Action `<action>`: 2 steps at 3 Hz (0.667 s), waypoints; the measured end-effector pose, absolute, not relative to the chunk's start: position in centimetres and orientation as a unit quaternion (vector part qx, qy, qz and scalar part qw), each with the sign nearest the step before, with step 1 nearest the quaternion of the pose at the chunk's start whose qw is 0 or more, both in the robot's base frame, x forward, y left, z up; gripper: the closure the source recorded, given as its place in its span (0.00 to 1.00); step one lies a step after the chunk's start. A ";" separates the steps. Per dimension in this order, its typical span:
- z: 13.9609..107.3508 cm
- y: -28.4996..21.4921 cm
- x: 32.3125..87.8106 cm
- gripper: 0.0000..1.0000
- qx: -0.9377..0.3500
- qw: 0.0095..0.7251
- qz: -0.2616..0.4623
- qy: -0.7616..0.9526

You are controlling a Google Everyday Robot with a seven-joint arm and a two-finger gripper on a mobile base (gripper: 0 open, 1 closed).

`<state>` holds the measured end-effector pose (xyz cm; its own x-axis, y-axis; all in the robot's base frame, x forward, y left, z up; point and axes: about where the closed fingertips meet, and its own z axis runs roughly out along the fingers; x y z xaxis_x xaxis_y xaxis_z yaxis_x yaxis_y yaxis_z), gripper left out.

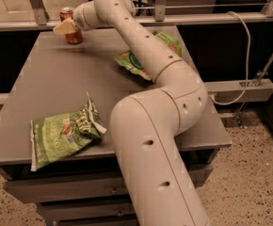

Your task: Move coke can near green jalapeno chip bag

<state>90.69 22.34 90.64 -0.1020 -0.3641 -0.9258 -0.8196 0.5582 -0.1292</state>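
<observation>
The coke can (72, 26), red with a silver top, stands upright at the far left corner of the grey table (47, 79). My gripper (64, 27) is at the can, overlapping its left side at mid height. The green jalapeno chip bag (61, 136), light green and wrinkled with white edges, lies near the table's front left edge, far from the can. My arm reaches across the table from the front right to the far left.
A brighter green chip bag (131, 63) lies at the table's middle right, partly hidden behind my arm. Metal rails and posts (37, 6) run behind the table. A white cable (244, 55) hangs at the right. Drawers sit under the tabletop.
</observation>
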 end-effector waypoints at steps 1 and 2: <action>90.8 22.1 90.9 0.49 -0.417 0.527 0.220 0.707; 92.1 20.6 90.4 0.80 -0.419 0.538 0.227 0.695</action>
<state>90.42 20.57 92.12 -0.0693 -0.3374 -0.9388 -0.8271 0.5456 -0.1350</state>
